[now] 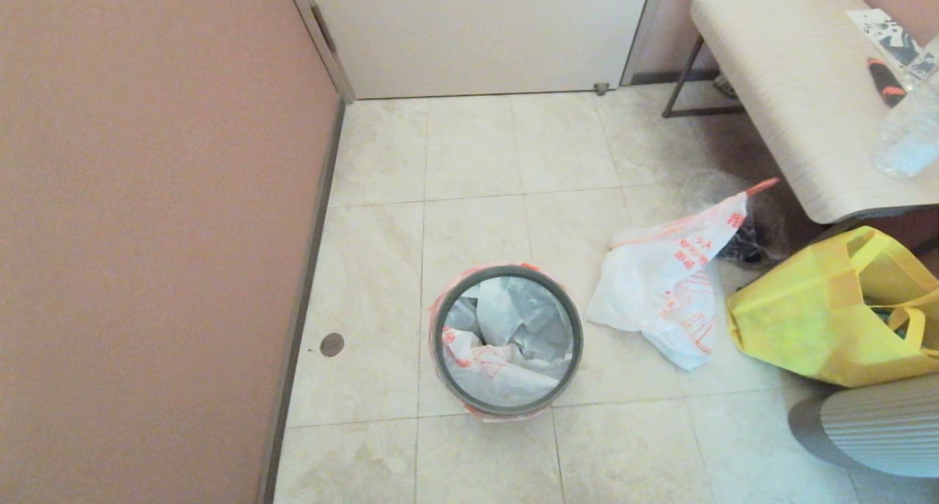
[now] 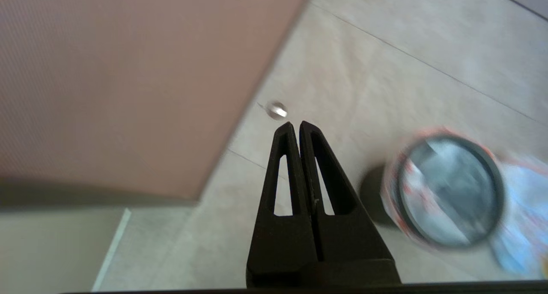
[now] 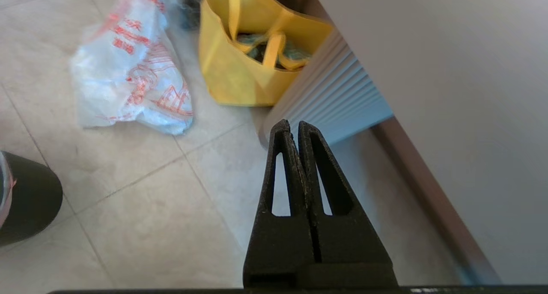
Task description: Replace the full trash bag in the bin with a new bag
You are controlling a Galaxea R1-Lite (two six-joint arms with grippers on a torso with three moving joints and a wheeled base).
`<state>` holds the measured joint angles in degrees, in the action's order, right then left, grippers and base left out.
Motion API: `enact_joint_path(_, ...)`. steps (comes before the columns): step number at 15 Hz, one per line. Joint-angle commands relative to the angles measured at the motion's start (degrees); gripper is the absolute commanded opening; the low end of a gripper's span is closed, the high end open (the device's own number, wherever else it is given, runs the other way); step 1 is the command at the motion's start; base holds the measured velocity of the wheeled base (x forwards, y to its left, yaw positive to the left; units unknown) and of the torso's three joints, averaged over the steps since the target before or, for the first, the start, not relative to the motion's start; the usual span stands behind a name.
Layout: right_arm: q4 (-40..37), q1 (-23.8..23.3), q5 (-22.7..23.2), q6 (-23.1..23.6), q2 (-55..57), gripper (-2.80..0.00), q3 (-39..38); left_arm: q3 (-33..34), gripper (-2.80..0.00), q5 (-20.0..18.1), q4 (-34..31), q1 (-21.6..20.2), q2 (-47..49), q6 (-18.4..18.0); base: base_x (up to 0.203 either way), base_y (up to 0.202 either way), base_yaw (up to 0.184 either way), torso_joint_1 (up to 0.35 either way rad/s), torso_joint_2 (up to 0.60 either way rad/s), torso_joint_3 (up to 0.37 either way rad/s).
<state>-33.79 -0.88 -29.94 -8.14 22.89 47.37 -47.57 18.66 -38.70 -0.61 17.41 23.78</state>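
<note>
we hold both pincers, left and right, pressed together and empty above the floor, since the bin wears its new bag and the full bag lies just beside it.

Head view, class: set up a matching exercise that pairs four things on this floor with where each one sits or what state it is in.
Things:
1. bin
2. full trash bag
3. yellow tote
4. new bag

Places or states:
A. slumped on the tiles between bin and tote
B. standing open beside the bench leg
C. lining the bucket under the grey hoop
D. upright in the middle of the floor

Pairs: 1-D, 2-A, 3-B, 4-C
</note>
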Motion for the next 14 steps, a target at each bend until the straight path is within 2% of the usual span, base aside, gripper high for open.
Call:
enact_joint_path(1, -0.21, -1.38, 3.3, 6.07, -7.41, -2.8, -2.07, 3.22, -2.8, -1.21, -0.53, 0.6, -4.83, -0.45, 0.0, 0.0, 0.0, 0.0, 0.0, 0.0)
enact_joint_path(2, -0.18, -1.36, 4.22, 8.27, -8.33, -2.8, -4.49, 5.73, -2.8, -1.75, -0.57, 1.07, -5.75, -1.49, 0.0, 0.0, 0.0, 0.0, 0.0, 0.0)
enact_joint_path(4, 0.07, -0.97, 5.48, 8.53, -9.63, -2.8, -9.29, 9.69, -2.8, -4.14, -0.2, 0.92, -9.4, -3.79, 0.0, 0.0, 0.0, 0.0, 0.0, 0.0)
enact_joint_path(6, 1.08, 0.31, 11.15, 9.86, -11.15, -2.8, -13.12, 15.16, -2.8, -7.41, 1.91, 0.82, -13.49, -7.73, 0.0, 0.0, 0.0, 0.0, 0.0, 0.0)
enact_joint_path(8, 1.97, 0.52, 14.44, 10.54, -12.45, -2.8, -17.46, 21.89, -2.8, -8.47, 8.23, 0.8, -16.33, -11.36, 0.0, 0.0, 0.0, 0.0, 0.0, 0.0)
enact_joint_path(10, 4.84, 0.91, 17.34, 11.97, -14.83, -2.8, -24.3, 29.17, -2.8, -9.44, 17.31, 0.79, -17.13, -13.12, 0.0, 0.0, 0.0, 0.0, 0.0, 0.0)
enact_joint_path(12, 9.43, 1.08, 20.81, 13.93, -18.77, -2.8, -30.76, 34.66, -2.8, -13.71, 25.83, 0.79, -17.36, -15.91, 0.0, 0.0, 0.0, 0.0, 0.0, 0.0)
enact_joint_path(14, 11.59, 1.13, 25.45, 16.54, -22.8, -2.8, -35.18, 38.69, -2.8, -16.53, 29.97, 0.79, -17.4, -20.74, 0.0, 0.0, 0.0, 0.0, 0.0, 0.0)
